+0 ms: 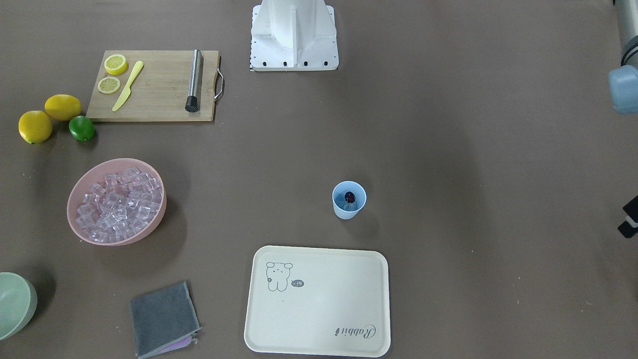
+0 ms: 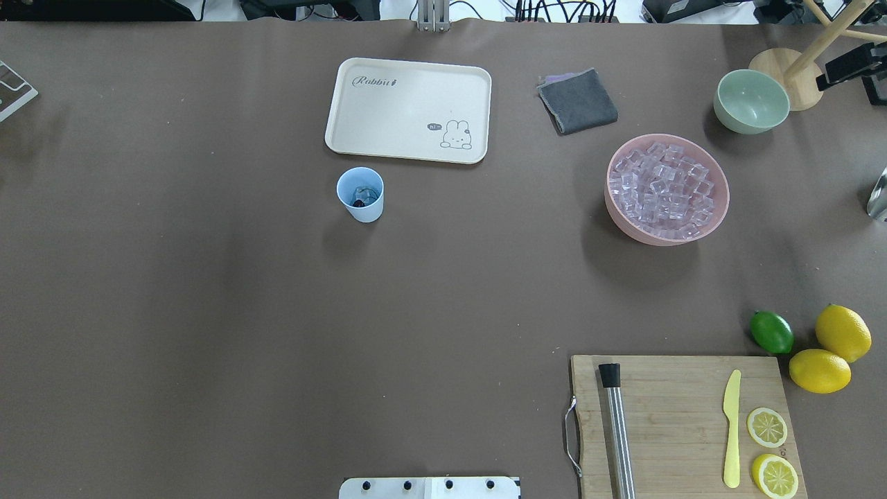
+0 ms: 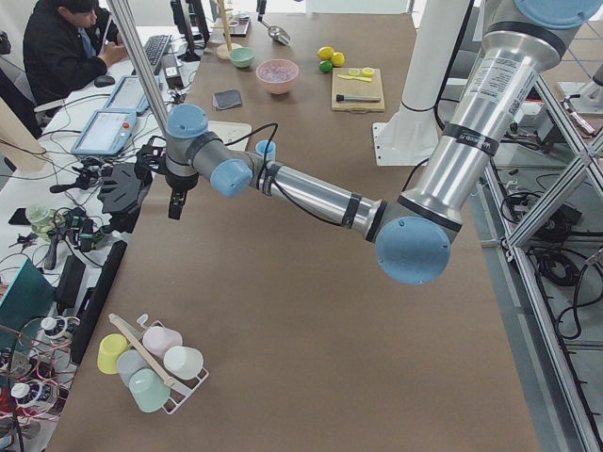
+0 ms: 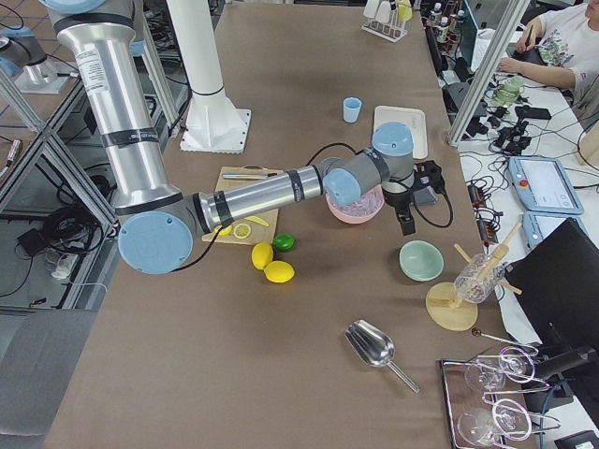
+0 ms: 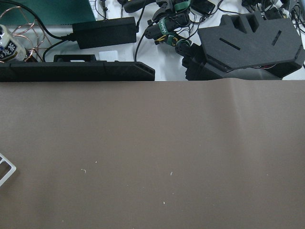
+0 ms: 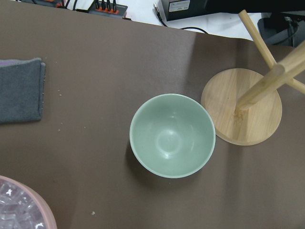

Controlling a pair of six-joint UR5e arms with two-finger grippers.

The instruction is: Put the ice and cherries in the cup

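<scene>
cup (image 1: pixel 349 200) stood mid-bench, just beside the tray (image 1: pixel 324 309), with the cherry (image 1: pixel 350 197) and some cubes inside; light, likely tippy | ice (image 1: pixel 119 202) heaped in pink bowl (image 1: pixel 160 214); hard, slick, best pinched across flat faces | left gripper (image 3: pixel 174 209) and right gripper (image 4: pixel 407 224): fingers spread wide open

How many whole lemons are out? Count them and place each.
2. One lemon lies beyond the lime, toward the table's right end; the other lemon lies beside the board's corner. None looks hidden.

Brown table (image 2: pixel 208 312) w/ cup (image 2: pixel 368 211), tray (image 2: pixel 409 111), pink bowl (image 2: pixel 643 235), cloth (image 2: pixel 577 102), board (image 2: pixel 679 409), lemons (image 2: pixel 820 370).
</scene>
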